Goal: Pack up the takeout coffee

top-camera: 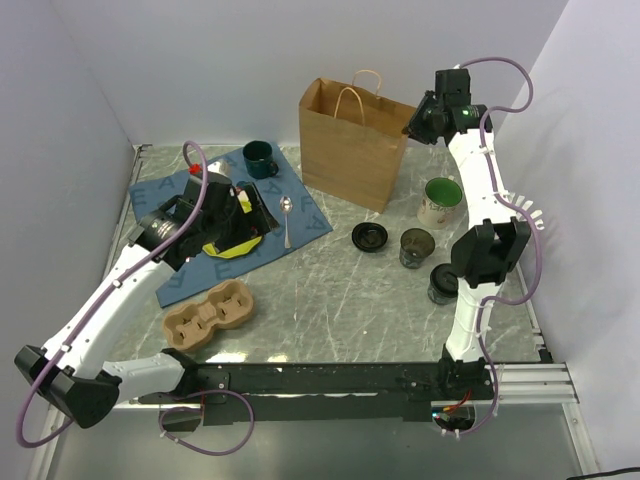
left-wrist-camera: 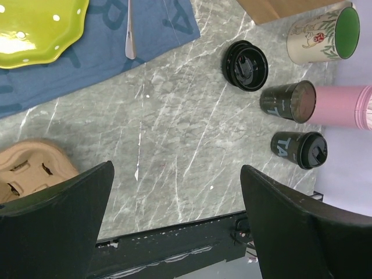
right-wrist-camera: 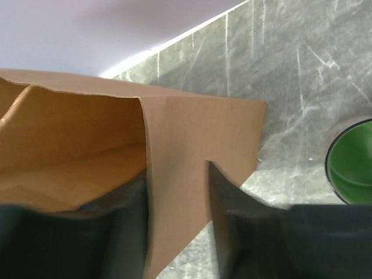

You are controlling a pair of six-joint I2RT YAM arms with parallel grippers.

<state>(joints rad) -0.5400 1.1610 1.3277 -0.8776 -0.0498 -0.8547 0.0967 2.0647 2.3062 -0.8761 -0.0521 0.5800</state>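
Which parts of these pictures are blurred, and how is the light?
Right wrist view: the hand's fingers are blurred, the paper bag sharper. Left wrist view: the takeout coffee is sharp. Top view: even light, soft shadows.

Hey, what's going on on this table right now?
The right gripper is at the paper bag, its fingers astride the rim, not pinched. The left gripper hovers open above the table, holding nothing. The lidded coffee cup stands by an open cup and a loose lid, not yet packed.
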